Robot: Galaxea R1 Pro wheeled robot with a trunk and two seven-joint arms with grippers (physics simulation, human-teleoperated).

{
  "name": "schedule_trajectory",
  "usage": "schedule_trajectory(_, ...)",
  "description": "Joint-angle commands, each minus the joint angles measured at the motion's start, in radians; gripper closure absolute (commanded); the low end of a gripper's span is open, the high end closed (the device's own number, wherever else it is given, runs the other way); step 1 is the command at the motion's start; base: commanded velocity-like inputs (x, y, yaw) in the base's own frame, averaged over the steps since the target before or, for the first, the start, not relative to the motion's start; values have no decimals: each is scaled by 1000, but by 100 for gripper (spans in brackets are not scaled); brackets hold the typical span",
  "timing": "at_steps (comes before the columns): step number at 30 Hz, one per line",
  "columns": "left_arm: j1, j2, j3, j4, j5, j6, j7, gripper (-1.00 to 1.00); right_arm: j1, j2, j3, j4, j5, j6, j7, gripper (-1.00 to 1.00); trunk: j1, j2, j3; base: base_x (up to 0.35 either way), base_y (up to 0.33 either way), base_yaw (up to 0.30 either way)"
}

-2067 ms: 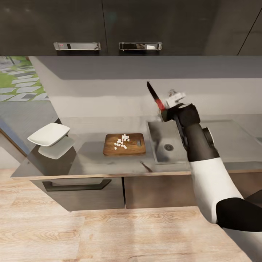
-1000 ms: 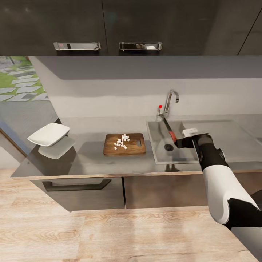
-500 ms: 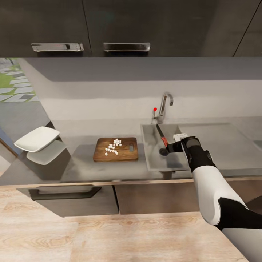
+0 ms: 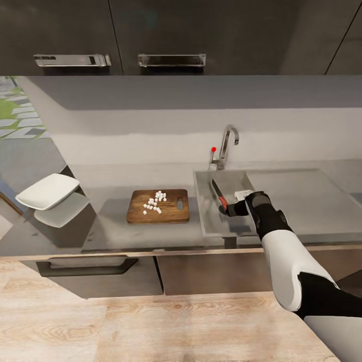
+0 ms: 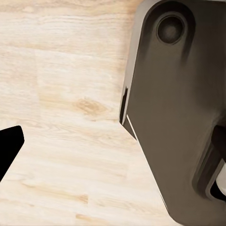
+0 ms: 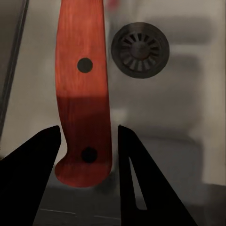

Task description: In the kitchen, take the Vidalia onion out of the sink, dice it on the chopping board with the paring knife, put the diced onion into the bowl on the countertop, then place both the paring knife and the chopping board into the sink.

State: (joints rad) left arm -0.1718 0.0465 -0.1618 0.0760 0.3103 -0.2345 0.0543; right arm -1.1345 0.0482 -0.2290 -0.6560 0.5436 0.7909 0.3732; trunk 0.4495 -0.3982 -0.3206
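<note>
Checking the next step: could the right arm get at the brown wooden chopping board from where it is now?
Probably yes, but not immediately. The right gripper holds the red-handled paring knife over the grey sink; the brown wooden chopping board lies unobstructed beside the basin, white onion dice on it.

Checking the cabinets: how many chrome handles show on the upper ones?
2: one chrome handle at upper left, above the bowl; the other beside it, above the chopping board.
</note>
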Motion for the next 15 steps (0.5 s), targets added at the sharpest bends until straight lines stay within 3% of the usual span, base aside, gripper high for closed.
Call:
schedule_trajectory(1, -2, 0, -8, 4, 6, -6, 1, -100, -1, 2, -7, -1, 10, 2, 9, 100, 1, -2, -2, 16, 0, 0)
schedule_trajectory(5, -2, 0, -8, 4, 6, -5, 1, -100, -1, 3, -6, -1, 10, 7, 9, 100, 1, -2, -2, 116, -65, 0)
schedule_trajectory(9, -2, 1, -7, 4, 6, -5, 1, -100, -1, 4, -6, -1, 10, 61, 9, 100, 1, -2, -2, 203, -117, 0)
schedule_trajectory(10, -2, 0, -8, 4, 6, -5, 1, -100, -1, 15, -7, 27, 11, 75, 8, 100, 1, -2, -2, 166, -108, 0)
schedule_trajectory(15, -2, 0, -8, 4, 6, -5, 1, -100, -1, 14, -9, 81, 12, 76, 4, 100, 1, -2, -2, 50, -33, 0)
